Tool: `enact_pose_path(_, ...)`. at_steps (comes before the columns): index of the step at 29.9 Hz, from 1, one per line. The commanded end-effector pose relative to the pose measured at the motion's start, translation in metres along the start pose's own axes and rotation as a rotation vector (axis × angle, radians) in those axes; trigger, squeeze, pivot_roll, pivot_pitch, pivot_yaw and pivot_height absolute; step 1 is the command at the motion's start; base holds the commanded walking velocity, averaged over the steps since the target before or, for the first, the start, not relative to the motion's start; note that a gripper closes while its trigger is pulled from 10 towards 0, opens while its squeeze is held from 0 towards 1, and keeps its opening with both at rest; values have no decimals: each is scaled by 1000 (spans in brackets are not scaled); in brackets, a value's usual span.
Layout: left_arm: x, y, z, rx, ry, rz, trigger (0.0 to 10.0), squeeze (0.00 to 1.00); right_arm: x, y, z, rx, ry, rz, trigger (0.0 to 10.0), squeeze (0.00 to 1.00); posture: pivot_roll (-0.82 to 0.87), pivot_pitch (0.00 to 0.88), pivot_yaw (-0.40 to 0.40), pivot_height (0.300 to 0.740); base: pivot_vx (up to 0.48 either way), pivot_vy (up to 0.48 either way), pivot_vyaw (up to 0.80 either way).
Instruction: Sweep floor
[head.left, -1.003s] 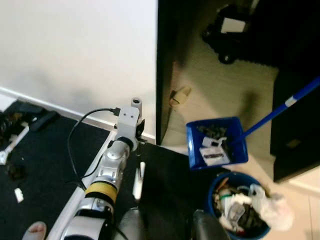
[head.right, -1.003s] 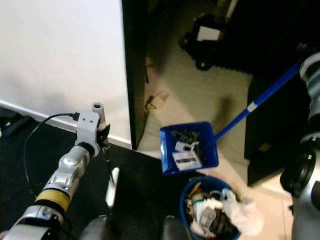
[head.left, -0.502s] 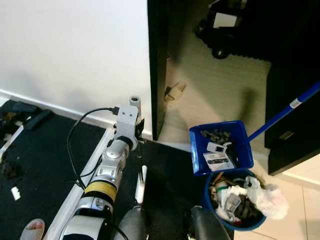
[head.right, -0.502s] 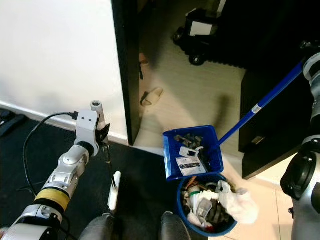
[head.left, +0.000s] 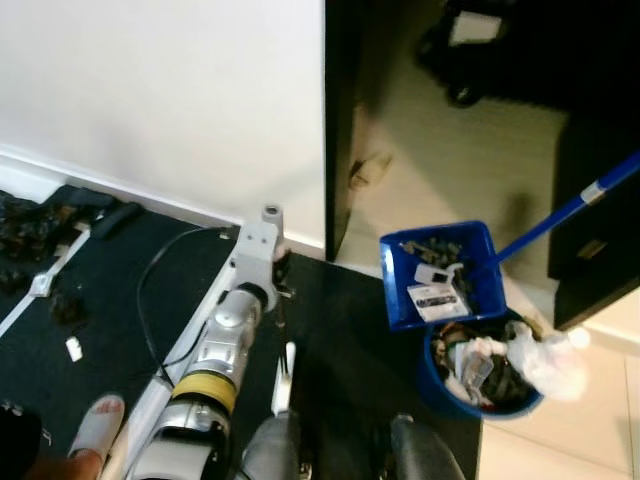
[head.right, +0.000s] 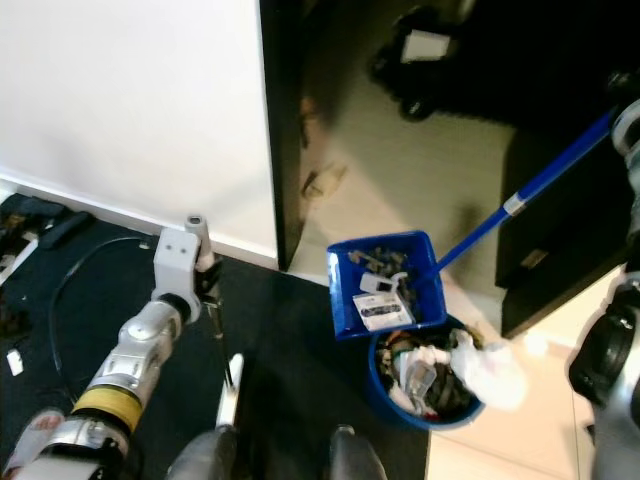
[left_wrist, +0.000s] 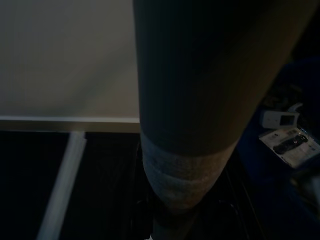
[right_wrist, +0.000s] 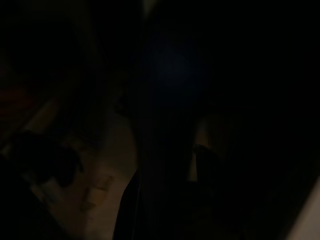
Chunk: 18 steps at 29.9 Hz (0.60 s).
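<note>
Blue plastic dustpan (head.left: 441, 277) full of scraps hangs tilted just above round blue waste bin (head.left: 500, 398) | right end effector's grip unclear | risk: litter overshooting bin's rim onto floor

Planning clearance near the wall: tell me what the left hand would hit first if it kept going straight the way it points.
Probably the white wall near its baseboard. The left hand points along the black mat toward it, just left of the dark door edge; depth is unclear.

Dustpan (head.left: 438, 274) just above bin (head.left: 480, 365), right of mat (head.left: 110, 290).
</note>
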<state>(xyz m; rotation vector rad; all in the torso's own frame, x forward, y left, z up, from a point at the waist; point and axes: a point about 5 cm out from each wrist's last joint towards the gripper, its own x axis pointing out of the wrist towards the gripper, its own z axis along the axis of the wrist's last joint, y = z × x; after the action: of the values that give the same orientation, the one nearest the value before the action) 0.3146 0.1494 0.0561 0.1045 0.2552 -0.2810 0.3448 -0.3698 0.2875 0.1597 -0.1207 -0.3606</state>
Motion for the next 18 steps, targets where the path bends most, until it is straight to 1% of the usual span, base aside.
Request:
enact_pose_path(1,-1,2,-2,-7,11,5,10000,0,0,2,7,-8,-22,0,10000,0,13,21,-55,740,0,0,0)
enact_pose_path(3,-1,2,-2,-1,19,-3,10000,0,0,1,8,-9,-27,-4,10000,0,13,21,-55,740,0,0,0)
enact_pose_path(6,-1,2,-2,11,28,-6,10000,0,0,0,11,-10,-37,-10,10000,0,10,26,-55,740,0,-480,0)
enact_pose_path(18,-1,2,-2,13,37,-3,10000,0,-1,-2,15,-12,-66,-32,10000,0,10,31,-56,740,0,-480,0)
